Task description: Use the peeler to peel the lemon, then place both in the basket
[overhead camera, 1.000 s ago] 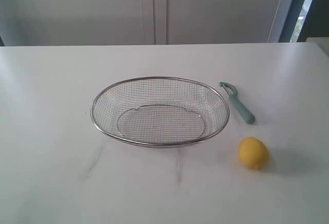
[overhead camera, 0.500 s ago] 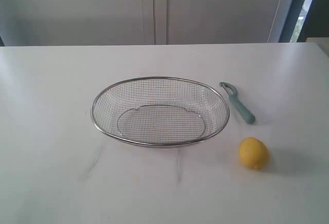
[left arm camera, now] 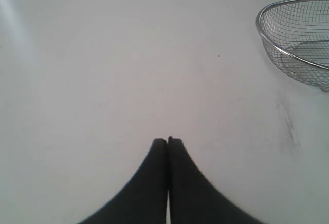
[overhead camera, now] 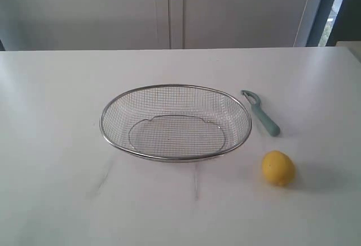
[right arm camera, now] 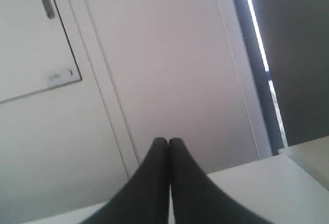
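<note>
The left gripper (left arm camera: 167, 141) has its jaws pressed fully together with nothing gripped and is positioned over the bare white table (overhead camera: 51, 144). The right gripper (right arm camera: 168, 141) is likewise closed on nothing and is aimed at the cabinet doors (right arm camera: 169, 59) beyond the table edge. The basket (overhead camera: 176, 86) stands at the table centre, the peeler (overhead camera: 261, 113) lies flat just beside its right rim, and the lemon (overhead camera: 278, 168) rests on the table nearer the camera, apart from both.

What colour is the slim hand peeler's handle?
Pale teal-green. The peeler shows best in the exterior view.
</note>
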Action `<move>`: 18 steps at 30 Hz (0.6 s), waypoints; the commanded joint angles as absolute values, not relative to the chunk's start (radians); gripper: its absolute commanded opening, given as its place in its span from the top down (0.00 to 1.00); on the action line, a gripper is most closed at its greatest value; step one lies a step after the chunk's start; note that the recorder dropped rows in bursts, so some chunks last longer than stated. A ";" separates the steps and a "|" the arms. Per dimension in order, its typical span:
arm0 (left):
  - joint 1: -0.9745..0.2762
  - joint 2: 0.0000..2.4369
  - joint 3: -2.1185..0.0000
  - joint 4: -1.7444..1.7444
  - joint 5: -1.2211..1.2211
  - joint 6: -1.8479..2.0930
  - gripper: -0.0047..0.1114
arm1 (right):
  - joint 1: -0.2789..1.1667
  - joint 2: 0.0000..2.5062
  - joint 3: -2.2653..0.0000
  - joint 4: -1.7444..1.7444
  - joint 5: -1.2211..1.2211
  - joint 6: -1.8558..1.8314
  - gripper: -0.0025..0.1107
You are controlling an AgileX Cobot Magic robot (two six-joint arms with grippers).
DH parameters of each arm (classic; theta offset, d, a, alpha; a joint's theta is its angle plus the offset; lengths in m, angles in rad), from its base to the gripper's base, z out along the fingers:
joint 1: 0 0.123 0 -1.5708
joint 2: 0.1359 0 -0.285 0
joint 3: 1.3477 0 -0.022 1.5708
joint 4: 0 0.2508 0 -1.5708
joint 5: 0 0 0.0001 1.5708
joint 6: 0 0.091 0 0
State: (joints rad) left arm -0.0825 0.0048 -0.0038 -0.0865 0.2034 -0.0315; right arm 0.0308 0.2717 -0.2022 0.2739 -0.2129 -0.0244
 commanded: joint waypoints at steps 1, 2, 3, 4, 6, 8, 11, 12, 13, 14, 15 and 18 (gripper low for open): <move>-0.087 0.000 0.000 -0.095 0.202 -0.036 0.96 | 0.035 0.384 -0.280 0.270 -0.073 -0.107 0.98; -0.087 0.000 0.000 -0.095 0.202 -0.036 0.96 | 0.035 0.413 -0.298 0.270 -0.029 -0.126 0.98; -0.087 0.000 0.000 -0.095 0.202 -0.036 0.96 | 0.035 0.427 -0.311 0.268 0.000 -0.140 0.98; -0.087 0.000 0.000 -0.095 0.202 -0.036 0.96 | 0.035 0.450 -0.325 0.268 0.046 -0.149 0.98; -0.087 0.000 0.000 -0.095 0.202 -0.036 0.96 | 0.035 0.488 -0.351 0.268 0.115 -0.169 0.98; -0.087 0.000 0.000 -0.095 0.202 -0.036 0.96 | 0.035 0.534 -0.382 0.268 0.190 -0.178 0.98; -0.087 0.000 0.000 -0.095 0.202 -0.036 0.96 | 0.035 0.618 -0.442 0.258 0.331 -0.178 0.98; -0.087 0.000 0.000 -0.095 0.202 -0.036 0.96 | 0.035 0.654 -0.470 0.256 0.389 -0.178 0.98; -0.087 0.000 0.000 -0.095 0.202 -0.036 0.96 | 0.035 0.674 -0.492 0.254 0.423 -0.178 0.98; -0.087 0.000 0.000 -0.095 0.202 -0.036 0.96 | 0.035 0.700 -0.510 0.249 0.467 -0.178 0.98; -0.087 0.000 0.000 -0.095 0.202 -0.036 0.96 | 0.035 0.730 -0.538 0.233 0.514 -0.178 0.98; -0.087 0.000 0.000 -0.095 0.202 -0.036 0.96 | 0.035 0.821 -0.605 0.171 0.664 -0.178 0.98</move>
